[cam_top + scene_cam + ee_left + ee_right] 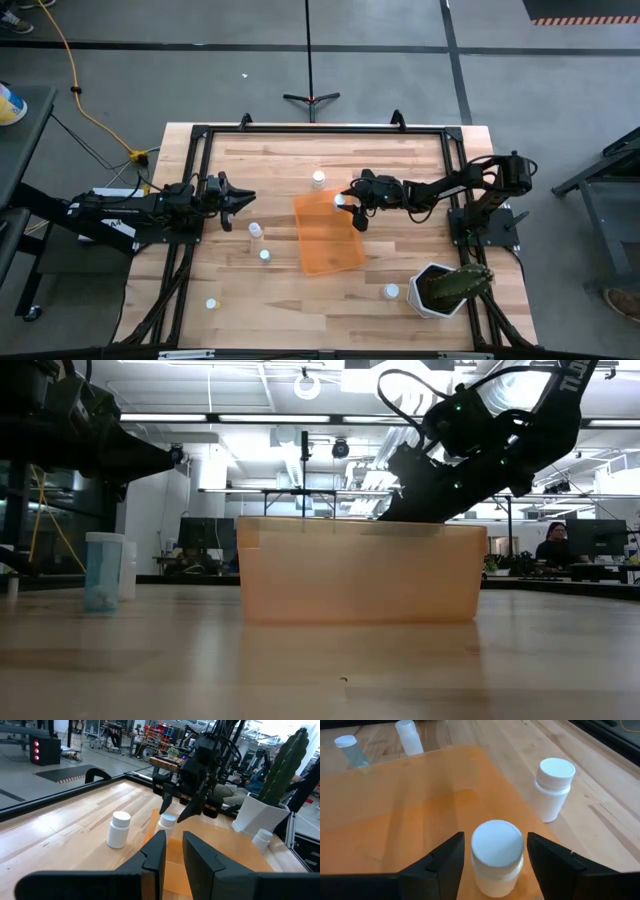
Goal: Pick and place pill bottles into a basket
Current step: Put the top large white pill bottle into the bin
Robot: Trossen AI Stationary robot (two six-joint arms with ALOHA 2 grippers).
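Note:
The orange basket lies mid-table. My right gripper is open over its far right corner. Its fingers stand on either side of a white pill bottle with a narrow gap each side; the bottle stands upright inside that corner. Another bottle stands on the table just beyond the basket's far side. More bottles stand left of the basket, toward the front left, and one stands to its front right. My left gripper is open and empty, left of the basket, above the table.
A white pot with a green cactus-like plant stands at the near right corner. A black frame borders the table. In the low view the basket fills the middle and two bottles stand at the left.

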